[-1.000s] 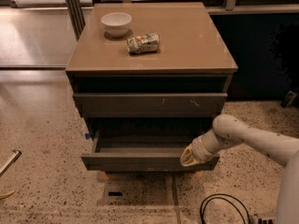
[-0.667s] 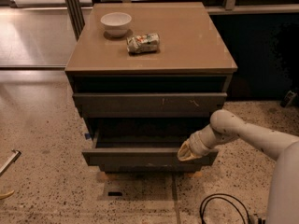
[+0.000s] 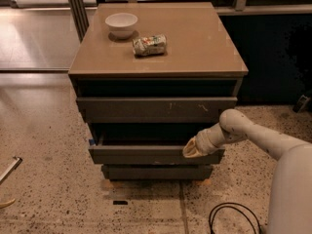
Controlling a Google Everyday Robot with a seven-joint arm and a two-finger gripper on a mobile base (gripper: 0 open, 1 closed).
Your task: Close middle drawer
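The middle drawer (image 3: 141, 155) is a wide, shallow dark grey-brown drawer with a plain front. It stands out from the cabinet, with a wide dark gap above its front. My gripper (image 3: 190, 150) is at the end of the white arm that comes in from the right. It rests against the right part of the drawer's front. The scratched taller front (image 3: 156, 109) is above it and the narrow lowest front (image 3: 156, 172) is below.
A white bowl (image 3: 121, 24) and a crushed can (image 3: 149, 45) lie on the cabinet top (image 3: 195, 43). A black cable (image 3: 234, 218) loops on the speckled floor at the lower right. A metal object (image 3: 9, 172) lies at the left edge.
The gripper has pushed inward against the drawer's front, and the drawer has slid part of the way into the cabinet. Its grey inside no longer shows.
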